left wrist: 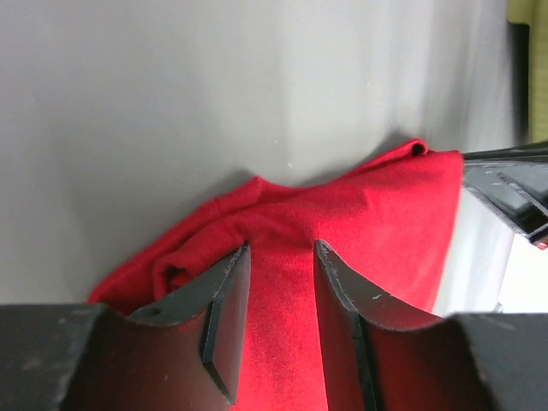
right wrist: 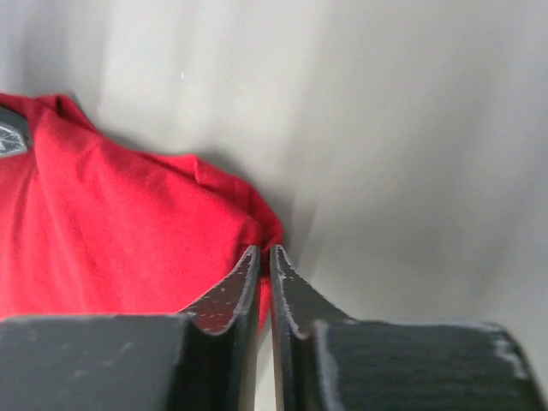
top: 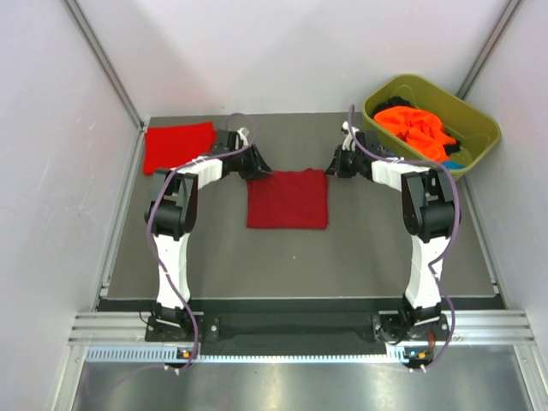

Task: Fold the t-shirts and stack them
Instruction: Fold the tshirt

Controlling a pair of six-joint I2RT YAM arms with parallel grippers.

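At mid-table the crimson shirt [top: 288, 199] lies part-folded into a rectangle; left gripper [left wrist: 281, 257] spread over its far edge, right gripper [right wrist: 264, 255] pinching its far corner; a red shirt [top: 178, 147] sits folded far left; orange shirts [top: 415, 127] wait in the tub [top: 469, 108]; I judge most remains.

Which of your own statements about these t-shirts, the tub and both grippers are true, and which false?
1. The dark crimson t-shirt is folded into a rectangle. True.
2. The olive-green tub holds orange t-shirts. True.
3. The brighter red t-shirt lies inside the tub. False: it lies folded at the far left, outside it.
4. The left gripper has its jaws pressed together. False: they stand apart over red cloth.
5. The right gripper is at the crimson shirt's far right corner. True.
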